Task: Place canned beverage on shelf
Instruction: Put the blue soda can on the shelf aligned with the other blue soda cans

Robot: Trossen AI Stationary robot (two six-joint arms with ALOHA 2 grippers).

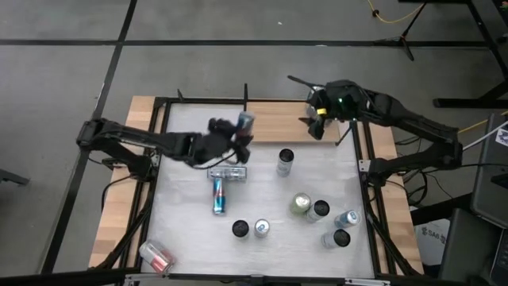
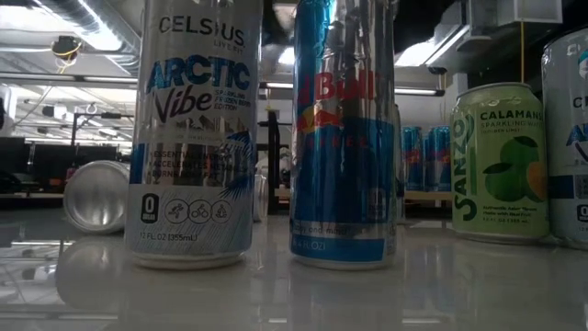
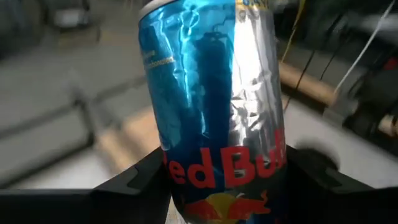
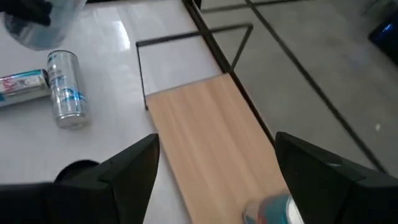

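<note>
Blue Red Bull can (image 3: 211, 106) clamped between left gripper (image 1: 238, 137) fingers, upper-middle of high view, at shelf (image 1: 274, 121) edge; dented foil-shiny blue. Right gripper (image 1: 317, 127) open, empty, over shelf's right end.

Held can (image 1: 244, 122) at shelf (image 1: 274, 121) edge, other cans (image 1: 321, 210) scattered nearer.

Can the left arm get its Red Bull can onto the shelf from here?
Probably yes: the left gripper holds the Red Bull can right at the shelf, whose board looks bare there; the right gripper hovers over the far end.

Overhead looks down; low view level; wrists close.
</note>
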